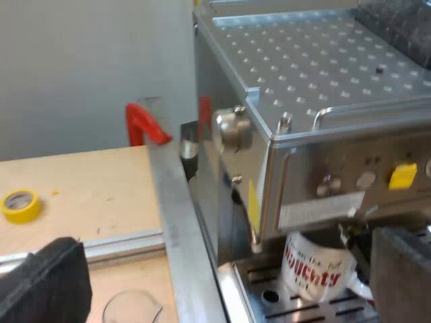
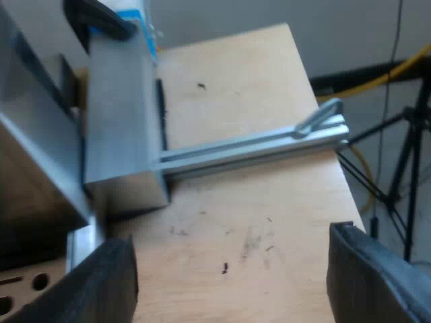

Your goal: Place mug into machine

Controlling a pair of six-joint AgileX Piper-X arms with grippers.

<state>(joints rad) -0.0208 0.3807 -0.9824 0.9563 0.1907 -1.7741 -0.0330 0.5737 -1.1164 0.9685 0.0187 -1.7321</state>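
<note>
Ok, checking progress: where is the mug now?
In the left wrist view the mug stands on the drip tray of the espresso machine, right below its button panel.

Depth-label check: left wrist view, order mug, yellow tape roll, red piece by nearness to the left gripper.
1. Mug, on the drip tray by the left gripper.
2. Yellow tape roll, on the table.
3. Red piece, at the table's far edge.

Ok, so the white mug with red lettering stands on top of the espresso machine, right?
Not quite. The white mug with red lettering stands on the drip tray, under the front of the espresso machine, not on top of it. The left wrist view shows it.
</note>
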